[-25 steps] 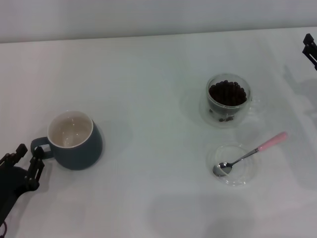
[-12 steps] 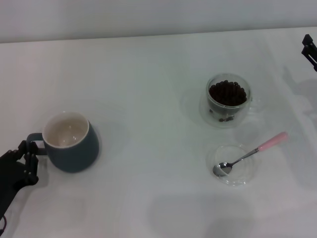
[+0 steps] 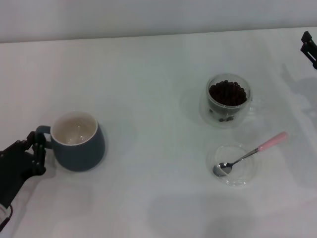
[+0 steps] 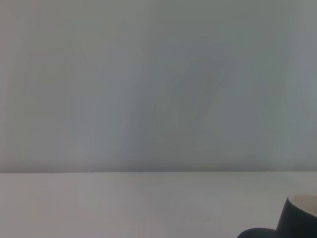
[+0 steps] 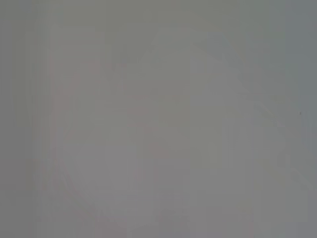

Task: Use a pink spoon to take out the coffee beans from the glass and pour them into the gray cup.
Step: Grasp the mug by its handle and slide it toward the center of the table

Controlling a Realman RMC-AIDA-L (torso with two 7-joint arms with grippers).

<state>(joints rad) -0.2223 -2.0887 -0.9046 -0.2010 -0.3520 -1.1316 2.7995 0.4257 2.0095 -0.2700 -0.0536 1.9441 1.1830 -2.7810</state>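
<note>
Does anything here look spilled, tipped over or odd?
Nothing stands out. The gray cup and glass stand upright, coffee beans stay inside, and the pink spoon rests across a saucer.

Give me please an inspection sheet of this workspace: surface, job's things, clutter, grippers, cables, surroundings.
Surface: white table, no spills seen.
Job's things: gray cup upright, no beans seen inside; glass full of coffee beans; pink spoon lying with its bowl in a clear saucer, handle over the rim.
Clutter: nothing seen.
Grippers: left gripper at the cup's handle; right gripper at the table's far right edge, mostly out of view.
Cables: nothing seen.
Surroundings: plain pale wall behind the table.
</note>
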